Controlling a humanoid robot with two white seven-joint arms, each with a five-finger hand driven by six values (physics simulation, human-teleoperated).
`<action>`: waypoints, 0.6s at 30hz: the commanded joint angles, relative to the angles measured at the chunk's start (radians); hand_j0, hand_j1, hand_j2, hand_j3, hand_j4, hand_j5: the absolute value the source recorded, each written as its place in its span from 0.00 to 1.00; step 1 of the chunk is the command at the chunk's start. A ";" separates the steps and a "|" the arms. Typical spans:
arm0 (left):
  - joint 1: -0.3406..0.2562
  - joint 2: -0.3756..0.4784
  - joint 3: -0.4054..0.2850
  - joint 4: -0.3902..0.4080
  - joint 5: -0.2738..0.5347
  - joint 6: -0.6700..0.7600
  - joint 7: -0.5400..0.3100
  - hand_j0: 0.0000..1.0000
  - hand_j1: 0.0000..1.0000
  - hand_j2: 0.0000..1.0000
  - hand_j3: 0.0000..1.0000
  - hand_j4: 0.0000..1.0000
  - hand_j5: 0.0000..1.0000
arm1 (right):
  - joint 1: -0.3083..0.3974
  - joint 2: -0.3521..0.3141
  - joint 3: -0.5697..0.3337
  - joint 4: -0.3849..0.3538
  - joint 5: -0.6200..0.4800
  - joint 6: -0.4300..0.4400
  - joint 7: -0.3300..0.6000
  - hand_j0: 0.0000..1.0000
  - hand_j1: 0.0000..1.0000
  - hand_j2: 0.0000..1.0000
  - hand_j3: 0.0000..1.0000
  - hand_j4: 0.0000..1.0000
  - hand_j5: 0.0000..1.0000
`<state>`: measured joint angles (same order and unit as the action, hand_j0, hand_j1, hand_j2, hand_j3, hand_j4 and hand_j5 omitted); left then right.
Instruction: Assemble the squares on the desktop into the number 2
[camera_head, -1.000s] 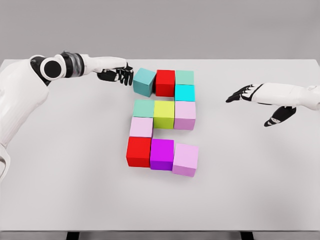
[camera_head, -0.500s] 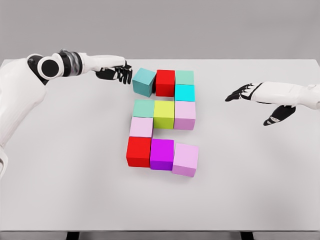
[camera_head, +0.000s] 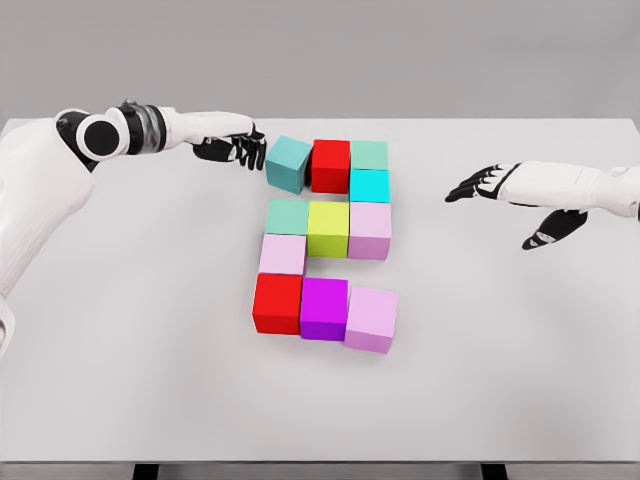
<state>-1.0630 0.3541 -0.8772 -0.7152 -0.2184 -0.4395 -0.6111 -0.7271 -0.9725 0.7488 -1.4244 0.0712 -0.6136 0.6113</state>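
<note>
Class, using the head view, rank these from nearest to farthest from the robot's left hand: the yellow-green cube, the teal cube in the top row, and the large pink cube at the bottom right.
1. Teal cube: top left, just beside the left hand.
2. Yellow-green cube: middle row, centre.
3. Large pink cube: bottom right corner, farthest.

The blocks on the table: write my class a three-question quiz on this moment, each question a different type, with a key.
1. True or false: the teal block at the top left sits square with the red block beside it.
2. Which hand is nearer the blocks? A) left hand B) right hand
3. Fill in: the block at the bottom right is light ____.

Key: 1 false, it is turned at an angle. 2 A, it is just left of the teal block. 3 pink.
</note>
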 joint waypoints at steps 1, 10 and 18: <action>0.000 0.000 0.001 -0.006 0.007 -0.002 0.000 0.35 0.35 0.35 0.35 0.35 0.35 | 0.000 -0.002 -0.002 -0.001 -0.005 0.003 0.000 1.00 1.00 1.00 1.00 1.00 1.00; 0.003 0.022 0.001 -0.032 0.008 -0.004 0.000 0.35 0.35 0.35 0.35 0.35 0.35 | -0.002 -0.003 -0.002 -0.001 -0.005 0.003 0.000 1.00 1.00 1.00 1.00 1.00 1.00; 0.008 0.069 0.000 -0.069 0.001 0.022 0.000 0.36 0.36 0.36 0.36 0.36 0.36 | -0.003 -0.005 -0.003 -0.001 -0.005 0.003 0.000 1.00 1.00 1.00 1.00 1.00 1.00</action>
<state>-1.0539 0.4125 -0.8788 -0.7798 -0.2180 -0.4303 -0.6111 -0.7302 -0.9749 0.7467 -1.4254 0.0723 -0.6136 0.6113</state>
